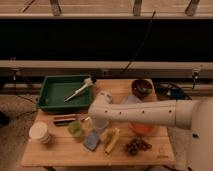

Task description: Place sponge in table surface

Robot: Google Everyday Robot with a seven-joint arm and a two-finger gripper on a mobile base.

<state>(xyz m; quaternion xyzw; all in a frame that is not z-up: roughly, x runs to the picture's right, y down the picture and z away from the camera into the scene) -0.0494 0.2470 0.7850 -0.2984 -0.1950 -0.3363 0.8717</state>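
Near the front centre of the wooden table (pixel 60 151), the blue sponge (pixel 92 141) lies flat on the surface, close to the front edge. The gripper (pixel 95 128) hangs directly above it at the end of the white arm (pixel 145 114), which reaches in from the right and bends downward at its wrist. Whether the gripper is open or closed, and whether it touches the sponge, cannot be told from this view.

Neighbours crowd the sponge on two sides. A green cup (pixel 75 129) stands just beside it to the upper left. A yellow banana (pixel 111 139) lies just beside it to the right, and a dark bunch of grapes (pixel 136 146) sits further right, below an orange bowl (pixel 143 129). A dark bar-shaped object (pixel 65 120) rests behind the green cup, and a white cup (pixel 39 132) stands near the left edge.

At the rear left, a green tray (pixel 50 100) holds a white-handled brush (pixel 80 90). A dark bowl (pixel 142 88) stands at the rear right. Bare wood shows along the front edge, from below the white cup across to the sponge.
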